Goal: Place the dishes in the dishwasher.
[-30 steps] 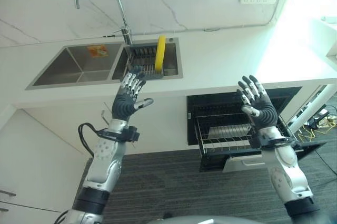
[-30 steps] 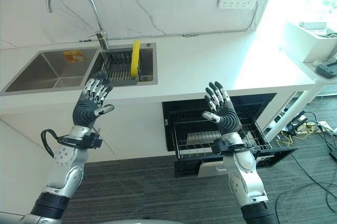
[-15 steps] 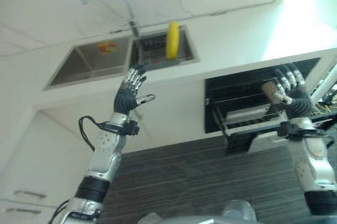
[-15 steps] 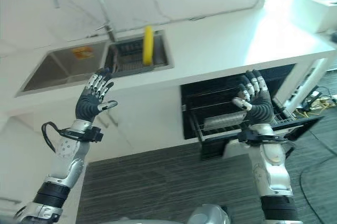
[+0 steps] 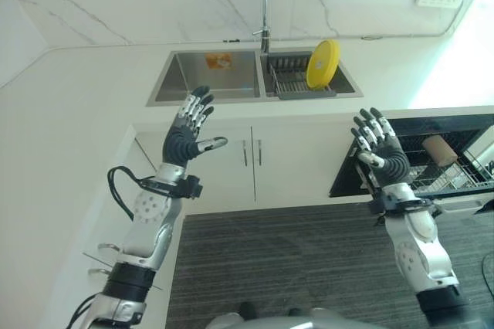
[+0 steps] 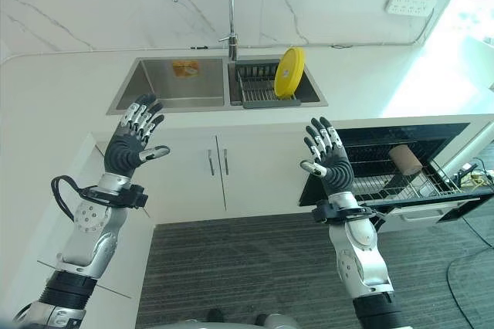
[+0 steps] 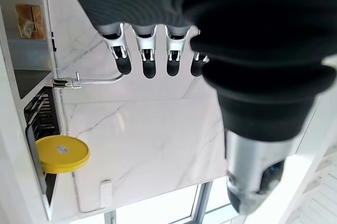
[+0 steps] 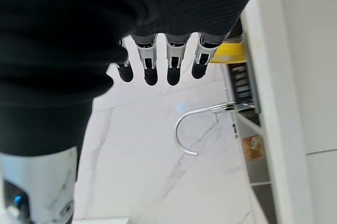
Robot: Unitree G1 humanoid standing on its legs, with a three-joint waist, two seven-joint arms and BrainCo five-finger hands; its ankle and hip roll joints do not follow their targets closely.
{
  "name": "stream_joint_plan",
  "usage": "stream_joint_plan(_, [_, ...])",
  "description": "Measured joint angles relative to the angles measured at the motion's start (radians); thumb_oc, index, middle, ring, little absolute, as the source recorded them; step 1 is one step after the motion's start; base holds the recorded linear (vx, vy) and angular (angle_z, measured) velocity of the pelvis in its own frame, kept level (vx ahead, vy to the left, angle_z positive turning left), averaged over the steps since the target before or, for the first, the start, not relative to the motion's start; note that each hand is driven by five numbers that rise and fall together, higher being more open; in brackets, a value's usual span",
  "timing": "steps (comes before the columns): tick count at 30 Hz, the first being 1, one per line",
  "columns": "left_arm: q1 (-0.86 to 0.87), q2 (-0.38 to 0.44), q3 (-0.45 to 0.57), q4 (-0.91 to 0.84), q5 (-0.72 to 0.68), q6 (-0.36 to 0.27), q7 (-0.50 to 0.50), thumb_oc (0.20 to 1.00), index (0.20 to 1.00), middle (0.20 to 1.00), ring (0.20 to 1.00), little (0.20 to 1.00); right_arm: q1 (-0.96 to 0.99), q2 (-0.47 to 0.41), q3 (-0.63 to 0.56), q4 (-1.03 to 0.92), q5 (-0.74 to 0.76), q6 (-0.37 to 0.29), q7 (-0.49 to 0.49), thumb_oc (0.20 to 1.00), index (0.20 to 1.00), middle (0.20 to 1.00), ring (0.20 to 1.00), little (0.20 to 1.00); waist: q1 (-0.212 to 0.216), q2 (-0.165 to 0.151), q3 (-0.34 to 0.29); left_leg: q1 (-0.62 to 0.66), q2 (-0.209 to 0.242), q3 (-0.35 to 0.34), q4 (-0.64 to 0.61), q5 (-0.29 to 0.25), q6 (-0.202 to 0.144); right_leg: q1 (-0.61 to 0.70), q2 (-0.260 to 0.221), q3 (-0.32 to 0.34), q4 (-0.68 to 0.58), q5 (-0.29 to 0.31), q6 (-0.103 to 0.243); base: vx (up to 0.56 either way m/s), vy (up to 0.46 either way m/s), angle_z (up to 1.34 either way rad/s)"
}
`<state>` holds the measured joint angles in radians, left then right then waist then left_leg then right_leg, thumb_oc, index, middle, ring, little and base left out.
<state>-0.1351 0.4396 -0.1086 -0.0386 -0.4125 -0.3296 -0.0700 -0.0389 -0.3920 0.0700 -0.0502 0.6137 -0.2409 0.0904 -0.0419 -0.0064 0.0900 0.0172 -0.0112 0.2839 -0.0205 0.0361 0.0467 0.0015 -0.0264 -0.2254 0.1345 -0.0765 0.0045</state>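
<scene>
Currently yellow plate (image 6: 289, 72) upright on edge in sink rack (image 6: 258, 91); both hands' fingers spread.

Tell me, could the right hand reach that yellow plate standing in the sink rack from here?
Probably yes. The right hand is open and holds nothing, and nothing stands between it and the yellow plate, though it hovers well short, in front of the counter.
</scene>
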Motion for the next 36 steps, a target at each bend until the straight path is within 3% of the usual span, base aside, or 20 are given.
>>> stream_joint_plan(5, [0.008, 0.001, 0.0, 0.0, 0.001, 0.002, 0.007, 1.0, 1.0, 1.0, 1.0, 1.0, -0.002, 0.0, 0.0, -0.007, 0.016, -0.001, 0.0, 1.0, 1.0, 1.0, 1.0, 1.0, -0.012, 0.03, -0.022, 0.024, 0.007, 0.0, -0.014, 0.002, 0.001, 0.033, 0.019, 0.006, -0.032, 0.01, -0.017, 0.07, -0.095, -0.02])
stream_joint_plan(10, [0.009, -0.002, 0.0, 0.003, 0.005, 0.003, 0.016, 1.0, 1.0, 1.0, 1.0, 1.0, -0.003, -0.004, 0.001, -0.006, 0.018, 0.003, 0.0, 1.0, 1.0, 1.0, 1.0, 1.0, -0.019, 0.026, -0.022, 0.032, 0.024, -0.001, 0.011, -0.001, -0.009, 0.046, 0.033, 0.008, -0.021, -0.015, -0.028, 0.03, -0.17, -0.02])
stream_joint_plan(11, [0.011, -0.002, 0.0, 0.003, 0.014, 0.002, 0.026, 1.0, 1.0, 1.0, 1.0, 1.0, -0.005, -0.003, 0.004, -0.006, 0.018, 0.004, 0.0, 1.0, 1.0, 1.0, 1.0, 1.0, -0.012, 0.01, -0.021, 0.016, 0.031, -0.002, 0.063, -0.01, -0.026, 0.039, 0.033, 0.016, -0.008, -0.032, -0.034, 0.04, -0.19, -0.19])
stream_joint_plan(12, [0.011, 0.006, 0.001, 0.003, 0.039, 0.002, 0.037, 1.0, 1.0, 1.0, 1.0, 1.0, -0.009, 0.002, 0.014, 0.001, 0.018, 0.005, 0.0, 1.0, 1.0, 1.0, 1.0, 1.0, -0.002, -0.042, -0.016, -0.063, 0.035, -0.005, 0.218, -0.007, -0.039, 0.018, 0.01, 0.034, 0.015, -0.046, -0.059, 0.08, -0.11, -0.31])
stream_joint_plan(13, [0.018, 0.007, 0.001, 0.003, 0.041, 0.002, 0.04, 1.0, 1.0, 1.0, 1.0, 1.0, -0.012, 0.0, 0.021, 0.001, 0.018, 0.005, 0.0, 1.0, 1.0, 1.0, 1.0, 1.0, 0.008, -0.068, -0.015, -0.129, 0.049, -0.007, 0.35, 0.013, -0.069, 0.016, 0.001, 0.047, 0.015, -0.041, -0.066, 0.12, -0.037, -0.3])
stream_joint_plan(14, [0.021, 0.009, 0.002, 0.003, 0.041, -0.001, 0.042, 1.0, 1.0, 1.0, 1.0, 1.0, -0.021, 0.001, 0.019, 0.001, 0.018, -0.002, -0.001, 1.0, 1.0, 1.0, 1.0, 1.0, 0.014, -0.071, -0.006, -0.211, 0.073, -0.029, 0.496, 0.026, -0.095, 0.021, 0.006, 0.05, 0.019, -0.039, -0.073, 0.12, 0.045, -0.24])
stream_joint_plan(15, [0.038, 0.01, 0.002, 0.0, 0.042, -0.001, 0.043, 1.0, 1.0, 1.0, 1.0, 1.0, -0.018, 0.004, 0.019, 0.002, 0.018, -0.007, -0.006, 1.0, 1.0, 1.0, 1.0, 1.0, 0.013, -0.059, 0.005, -0.24, 0.091, -0.045, 0.52, -0.014, -0.104, 0.036, 0.026, 0.047, -0.006, -0.032, -0.058, 0.24, 0.125, -0.15])
stream_joint_plan(17, [0.045, 0.011, 0.002, 0.0, 0.042, -0.001, 0.043, 1.0, 1.0, 1.0, 1.0, 1.0, -0.019, 0.002, 0.019, 0.0, 0.018, -0.009, -0.01, 1.0, 1.0, 1.0, 1.0, 1.0, 0.011, -0.049, 0.01, -0.238, 0.093, -0.059, 0.465, -0.021, -0.099, 0.045, 0.039, 0.046, -0.018, -0.029, -0.056, 0.3, 0.144, -0.1])
stream_joint_plan(19, [0.04, 0.008, 0.001, 0.025, 0.042, 0.0, 0.046, 1.0, 1.0, 1.0, 1.0, 1.0, -0.046, -0.007, 0.052, 0.002, 0.015, -0.01, -0.039, 1.0, 1.0, 1.0, 1.0, 1.0, 0.015, -0.007, 0.02, -0.175, 0.084, -0.059, 0.083, -0.005, -0.119, 0.087, 0.077, 0.052, -0.086, -0.019, -0.042, 0.34, 0.112, -0.1])
stream_joint_plan(20, [0.027, 0.004, 0.0, 0.033, 0.043, 0.0, 0.046, 1.0, 1.0, 1.0, 1.0, 1.0, -0.057, -0.006, 0.052, 0.003, 0.015, -0.011, -0.046, 1.0, 1.0, 1.0, 1.0, 1.0, 0.023, 0.002, 0.039, -0.174, 0.086, -0.08, 0.004, 0.013, -0.139, 0.106, 0.091, 0.07, -0.102, 0.002, -0.033, 0.42, 0.12, -0.1])
stream_joint_plan(22, [0.052, -0.012, 0.007, 0.04, 0.05, 0.001, 0.048, 1.0, 1.0, 1.0, 1.0, 1.0, -0.053, -0.009, 0.06, 0.004, 0.015, -0.009, -0.063, 1.0, 1.0, 1.0, 1.0, 1.0, 0.071, 0.015, 0.063, -0.179, 0.103, -0.169, -0.066, 0.046, -0.155, 0.158, 0.125, 0.141, -0.139, -0.006, -0.045, 0.39, 0.124, -0.44])
stream_joint_plan(23, [0.069, -0.016, 0.011, 0.041, 0.051, 0.001, 0.047, 1.0, 1.0, 1.0, 1.0, 1.0, -0.047, -0.009, 0.059, 0.004, 0.015, -0.009, -0.065, 1.0, 1.0, 1.0, 1.0, 1.0, 0.078, 0.022, 0.067, -0.178, 0.112, -0.163, -0.066, 0.05, -0.156, 0.189, 0.13, 0.147, -0.148, -0.021, -0.069, 0.41, 0.149, -0.45])
stream_joint_plan(26, [0.072, -0.009, 0.047, 0.032, 0.051, 0.0, 0.047, 1.0, 1.0, 1.0, 1.0, 1.0, -0.047, -0.021, 0.057, 0.0, 0.015, -0.011, -0.064, 1.0, 1.0, 1.0, 1.0, 1.0, 0.077, 0.02, 0.07, -0.176, 0.111, -0.076, 0.042, 0.036, -0.133, 0.24, 0.117, 0.166, -0.142, -0.057, -0.072, 0.32, 0.132, -0.23])
stream_joint_plan(27, [0.065, -0.003, 0.05, 0.022, 0.051, 0.0, 0.047, 1.0, 1.0, 1.0, 1.0, 1.0, -0.048, -0.019, 0.055, 0.0, 0.016, -0.018, -0.064, 1.0, 1.0, 1.0, 1.0, 1.0, 0.074, 0.022, 0.069, -0.152, 0.088, -0.079, 0.025, 0.057, -0.116, 0.254, 0.106, 0.181, -0.131, -0.072, -0.072, 0.35, 0.164, -0.4])
stream_joint_plan(29, [0.061, 0.004, 0.053, 0.013, 0.074, 0.001, 0.047, 1.0, 1.0, 1.0, 1.0, 1.0, -0.051, -0.02, 0.057, 0.0, 0.017, -0.016, -0.063, 1.0, 1.0, 1.0, 1.0, 1.0, 0.083, 0.016, 0.073, -0.082, 0.049, -0.076, -0.037, 0.141, -0.012, 0.263, 0.067, 0.19, -0.092, -0.112, -0.006, 0.33, 0.173, -0.49])
stream_joint_plan(30, [0.055, 0.012, 0.054, 0.013, 0.081, 0.007, 0.047, 1.0, 1.0, 1.0, 1.0, 1.0, -0.049, -0.017, 0.059, -0.004, 0.017, -0.012, -0.065, 1.0, 1.0, 1.0, 1.0, 1.0, 0.08, -0.001, 0.075, -0.061, 0.025, -0.069, -0.035, 0.129, 0.012, 0.272, 0.038, 0.187, -0.069, -0.126, 0.018, 0.35, 0.226, -0.35])
stream_joint_plan(32, [0.034, 0.016, 0.05, 0.012, 0.081, 0.015, 0.044, 1.0, 1.0, 1.0, 1.0, 1.0, -0.049, -0.014, 0.059, -0.025, 0.017, -0.01, -0.076, 1.0, 1.0, 1.0, 1.0, 1.0, 0.079, -0.006, 0.075, -0.012, 0.002, -0.052, -0.031, 0.078, 0.034, 0.238, 0.009, 0.163, 0.084, -0.135, 0.05, 0.29, 0.231, -0.14])
stream_joint_plan(34, [-0.015, 0.029, 0.034, 0.014, 0.084, 0.021, 0.04, 1.0, 1.0, 1.0, 1.0, 1.0, -0.048, 0.031, 0.058, -0.033, 0.016, -0.018, -0.087, 1.0, 1.0, 1.0, 1.0, 1.0, 0.081, -0.014, 0.072, 0.054, -0.017, -0.053, -0.029, 0.029, 0.055, 0.144, -0.037, 0.122, 0.386, -0.122, 0.141, 0.22, 0.223, 0.1])
stream_joint_plan(35, [-0.038, 0.041, 0.03, 0.013, 0.087, 0.022, 0.036, 1.0, 1.0, 1.0, 1.0, 1.0, -0.048, 0.05, 0.059, -0.045, 0.015, -0.03, -0.088, 1.0, 1.0, 1.0, 1.0, 1.0, 0.084, -0.016, 0.071, 0.057, -0.032, -0.055, 0.004, -0.017, 0.065, 0.082, -0.055, 0.133, 0.519, -0.07, 0.173, 0.21, 0.203, 0.21])
stream_joint_plan(36, [-0.044, 0.05, 0.029, 0.013, 0.088, 0.025, 0.035, 1.0, 1.0, 1.0, 1.0, 1.0, -0.045, 0.06, 0.06, -0.049, 0.014, -0.031, -0.088, 1.0, 1.0, 1.0, 1.0, 1.0, 0.082, -0.013, 0.072, 0.055, -0.038, -0.058, 0.035, -0.037, 0.081, 0.033, -0.062, 0.142, 0.614, 0.006, 0.177, 0.23, 0.172, 0.2])
